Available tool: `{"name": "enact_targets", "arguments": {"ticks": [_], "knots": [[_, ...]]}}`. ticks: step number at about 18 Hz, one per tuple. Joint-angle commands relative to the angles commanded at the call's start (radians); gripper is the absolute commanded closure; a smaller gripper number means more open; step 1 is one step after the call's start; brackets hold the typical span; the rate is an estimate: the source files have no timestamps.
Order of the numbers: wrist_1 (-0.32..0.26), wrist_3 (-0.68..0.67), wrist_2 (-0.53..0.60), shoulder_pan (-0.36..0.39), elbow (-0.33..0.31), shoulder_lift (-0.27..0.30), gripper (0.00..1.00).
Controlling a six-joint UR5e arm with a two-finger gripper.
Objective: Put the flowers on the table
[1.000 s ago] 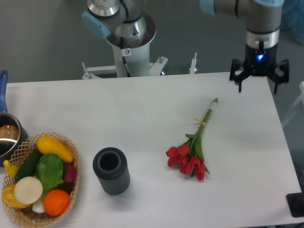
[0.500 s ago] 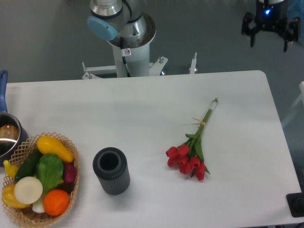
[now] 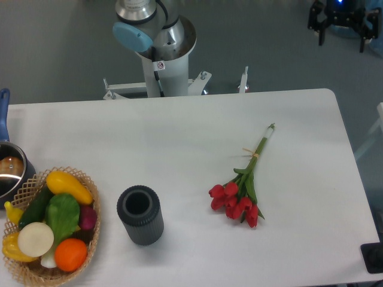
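You can see the small bunch of red tulips with green leaves and tied green stems (image 3: 242,188) lying flat on the large white rectangular table (image 3: 179,137), right of centre. The red heads point toward the near edge and the stem ends angle away to the far right. Nothing touches the bunch.

What has changed is the arm. A second ago the black two-finger gripper (image 3: 341,27) hung high over the far right corner of the table. Half a second ago it had already moved clear of the tabletop, and now it sits at the very top right of the view, partly cut off by the frame edge, beyond the table's far side. Its fingers are spread apart and hold nothing. The tulips have not shifted at all across these moments.

Judged from that, your placement looks finished: the flowers rest on the table and the arm is retreating well away from them.

The other things stand apart from the bunch. The dark grey ribbed cylindrical cup (image 3: 140,214) stands upright to the left of the tulips. The woven wicker basket of coloured vegetables (image 3: 51,227) is in the near left corner, and the metal pot with a blue handle (image 3: 9,170) sits at the left edge.
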Motion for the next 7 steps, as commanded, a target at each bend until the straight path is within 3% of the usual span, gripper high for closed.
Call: {"name": "enact_targets", "arguments": {"ticks": [7], "knots": [[0.002, -0.002, -0.006, 0.002, -0.003, 0.002, 0.0]]}}
